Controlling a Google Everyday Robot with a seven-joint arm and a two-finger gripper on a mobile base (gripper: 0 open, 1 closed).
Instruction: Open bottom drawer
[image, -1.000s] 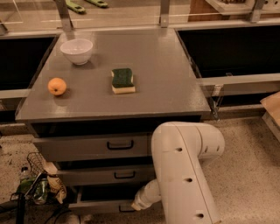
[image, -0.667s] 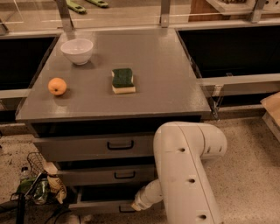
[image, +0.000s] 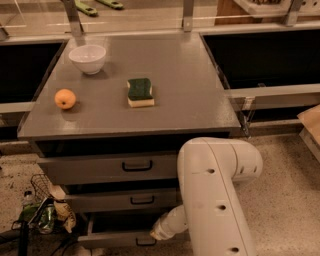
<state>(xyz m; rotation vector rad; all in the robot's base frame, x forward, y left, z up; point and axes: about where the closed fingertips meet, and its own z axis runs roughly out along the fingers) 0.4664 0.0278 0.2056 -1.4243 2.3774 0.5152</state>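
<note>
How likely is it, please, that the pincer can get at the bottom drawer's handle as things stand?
Probably yes. The pincer is down at the bottom drawer front, close beside its small black handle, and nothing shows between them. The arm hides part of that front.

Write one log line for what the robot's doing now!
bottom drawer: partly open | gripper: down at its handle
</note>
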